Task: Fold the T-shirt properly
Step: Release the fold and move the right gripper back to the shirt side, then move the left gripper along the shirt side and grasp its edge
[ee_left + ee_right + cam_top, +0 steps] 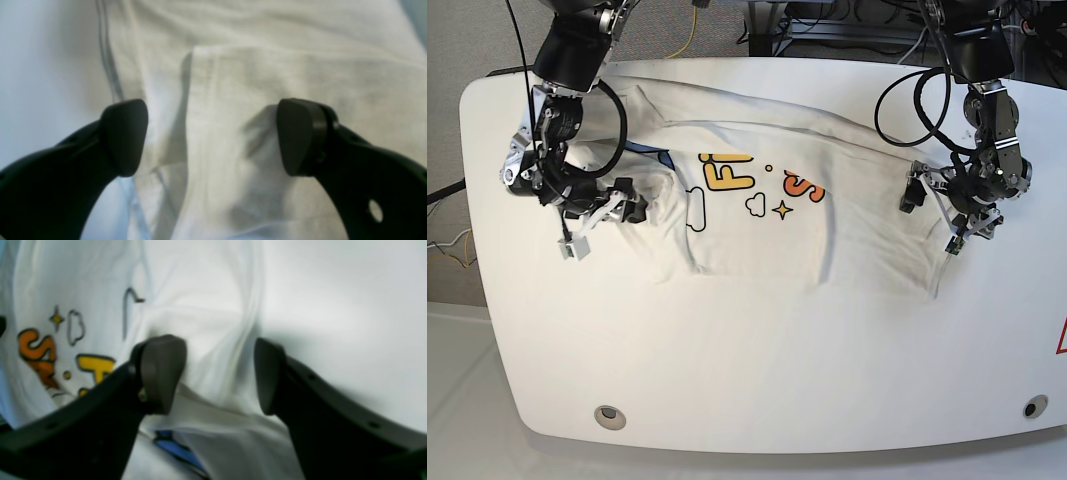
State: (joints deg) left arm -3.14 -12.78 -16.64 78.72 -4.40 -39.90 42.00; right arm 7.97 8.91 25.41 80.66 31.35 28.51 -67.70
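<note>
base view: white table (757,380) fills the frame, rounded corners, bare along its lower half. the t-shirt (757,215) lies across the upper middle of the frame, partly folded, print side up in the centre with yellow and orange letters, small clouds and a star showing; its edges at left and right are rumpled, so the fold looks unfinished.

right arm sits at the left of the base frame, its right gripper (218,376) low over the shirt's left edge. right wrist view: the two pads stand part way apart with a raised ridge of white cloth between them; the left pad touches the cloth, the other seems just clear. whether it has a pinch on the fabric i cannot tell. likely placed here to take that side for the next fold.

left arm is at the right of the base frame. left wrist view: left gripper (211,136) is spread wide, released, straddling a doubled flap of hem without clamping it, probably lined up to grip.
</note>
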